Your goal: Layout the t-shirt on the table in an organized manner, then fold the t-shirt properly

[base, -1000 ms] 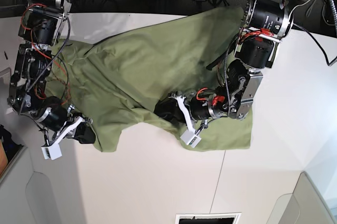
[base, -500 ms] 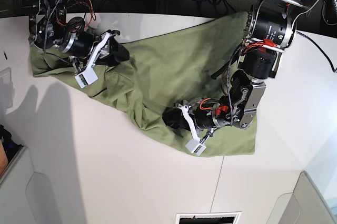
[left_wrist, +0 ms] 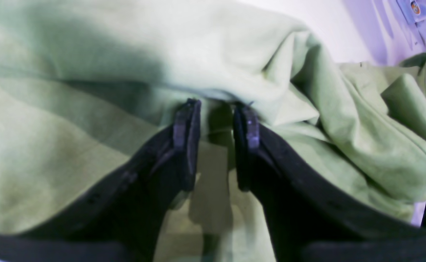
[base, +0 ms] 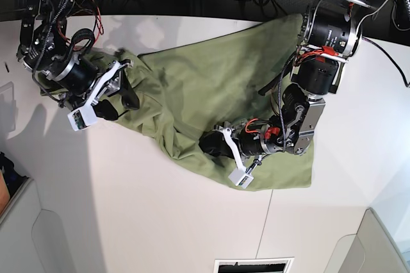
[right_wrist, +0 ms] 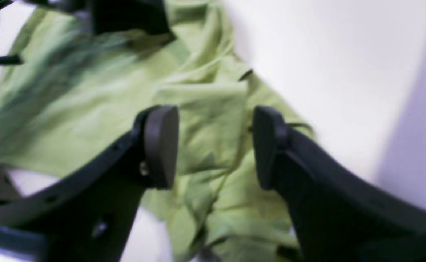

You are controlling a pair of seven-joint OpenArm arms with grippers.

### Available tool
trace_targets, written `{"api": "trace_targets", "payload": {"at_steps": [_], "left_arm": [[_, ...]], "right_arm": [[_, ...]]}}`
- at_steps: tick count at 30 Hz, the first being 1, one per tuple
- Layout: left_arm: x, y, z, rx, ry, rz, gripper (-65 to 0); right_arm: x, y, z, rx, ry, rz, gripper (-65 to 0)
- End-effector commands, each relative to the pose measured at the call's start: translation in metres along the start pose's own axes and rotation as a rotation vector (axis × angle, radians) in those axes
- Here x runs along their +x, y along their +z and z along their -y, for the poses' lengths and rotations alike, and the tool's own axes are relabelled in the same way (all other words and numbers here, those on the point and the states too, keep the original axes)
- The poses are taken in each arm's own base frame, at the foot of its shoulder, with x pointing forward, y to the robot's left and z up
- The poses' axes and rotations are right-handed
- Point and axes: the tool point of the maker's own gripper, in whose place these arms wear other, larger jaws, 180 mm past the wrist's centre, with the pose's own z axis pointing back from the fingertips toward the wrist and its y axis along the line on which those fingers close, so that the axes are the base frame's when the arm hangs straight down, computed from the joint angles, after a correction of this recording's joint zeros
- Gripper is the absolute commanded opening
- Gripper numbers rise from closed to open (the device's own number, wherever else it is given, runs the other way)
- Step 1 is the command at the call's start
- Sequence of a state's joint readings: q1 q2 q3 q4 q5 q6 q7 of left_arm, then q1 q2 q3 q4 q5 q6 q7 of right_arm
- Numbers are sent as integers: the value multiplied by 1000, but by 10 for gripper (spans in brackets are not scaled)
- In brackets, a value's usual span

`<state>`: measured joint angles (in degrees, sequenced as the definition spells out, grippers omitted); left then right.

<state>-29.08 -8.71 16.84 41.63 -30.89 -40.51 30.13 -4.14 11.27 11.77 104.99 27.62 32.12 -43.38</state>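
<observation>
In the base view we start at the left of the picture, where our right tool (base: 125, 90) sits at the near-left end of the t-shirt (base: 211, 87). Its jaws stand well apart, and its own wrist camera shows rumpled green cloth (right_wrist: 205, 109) lying below and beyond the gap between the two pads (right_wrist: 160, 145), with nothing pinched between them. White desk (right_wrist: 325, 72) fills the space to the right of that tool in that view, and a dark blurred part of the rig hangs over the cloth far ahead of it.

Moving right across the base view, the t-shirt spreads as a wrinkled slanted band over the desk (base: 160, 222), its far corner running up under the other arm's big joint at the desk's back edge. A thin seam line (base: 266, 222) in the desk runs toward us from just below the cloth's lower hem.

Our left tool (base: 211, 145) lies low on the cloth near that lower hem, pointing leftward along it, its arm resting across the shirt behind it. Its wrist camera shows what the base view hides: the two fingers (left_wrist: 187, 142) are partly closed, with a narrow gap, and a raised fold of the t-shirt (left_wrist: 216, 72) meets their tips. We cannot tell whether that fold is actually clamped, since the cloth between the tips is in shadow. To the right of that tool the fabric is bunched into thick ridges.
</observation>
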Motion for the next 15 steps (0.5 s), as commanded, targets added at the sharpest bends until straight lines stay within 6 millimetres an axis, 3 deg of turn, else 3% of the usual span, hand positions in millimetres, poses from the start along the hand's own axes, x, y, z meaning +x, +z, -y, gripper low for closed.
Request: {"api": "trace_targets", "payload": {"at_steps": [1,7,10,15], "left_arm": [[-24,6,-19,78,-23,-122,-466],[-23,5,-17,74,-21,-118,-466],[-23,5,-17,74,-21,-119,-466],[-23,5,-17,74,-21,-118,-466]], "right_arm": [[19,-2,8,-11,9,57,-325],[10,-37,33,2,-66,2,-325],[-2,-52,23,53,-68,-50,-325],[-15,-64,-14,148,-34,-96,-328]]}}
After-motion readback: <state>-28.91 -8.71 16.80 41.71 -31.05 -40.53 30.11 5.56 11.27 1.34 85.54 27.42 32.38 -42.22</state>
